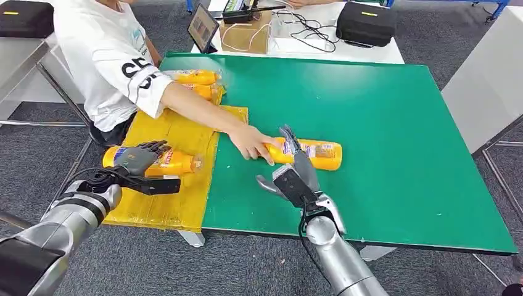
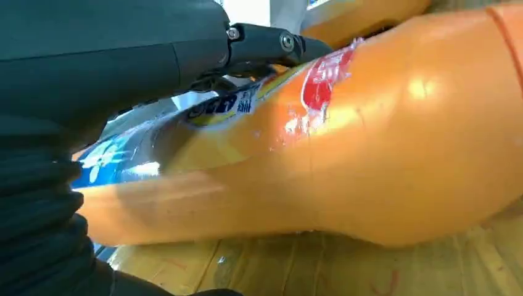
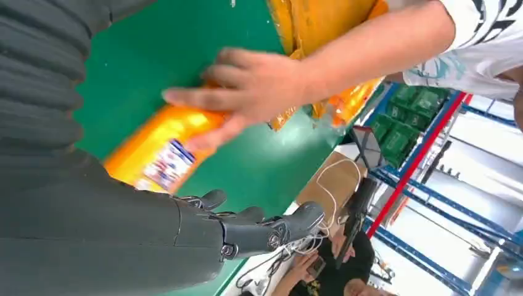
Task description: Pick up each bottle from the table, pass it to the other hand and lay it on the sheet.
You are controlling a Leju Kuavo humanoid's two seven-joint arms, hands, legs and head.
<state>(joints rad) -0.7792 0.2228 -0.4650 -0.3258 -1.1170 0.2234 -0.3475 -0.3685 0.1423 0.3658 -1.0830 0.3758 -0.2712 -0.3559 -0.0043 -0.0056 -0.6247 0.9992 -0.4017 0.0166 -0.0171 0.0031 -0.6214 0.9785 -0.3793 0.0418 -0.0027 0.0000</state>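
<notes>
Bottle (image 1: 311, 154): lies on green counter (image 1: 382, 111) under a person's hand (image 1: 250, 143). Right hand (image 1: 290, 176) spread, empty; wait, then close around mid-body. Left hand (image 1: 139, 159) rests on second bottle (image 1: 176, 163) over yellow sheet (image 1: 179, 132).

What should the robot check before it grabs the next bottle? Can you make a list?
1. Bottle on the green table lying within reach: ok, bottle lies just ahead of the right hand.
2. Person's hand clear of that bottle: not ok, it is touching it.
3. Right hand free: ok, fingers apart, holding nothing.
4. Left hand free to receive: not ok, it rests on a bottle on the sheet.
5. Room on the yellow sheet: ok.
</notes>
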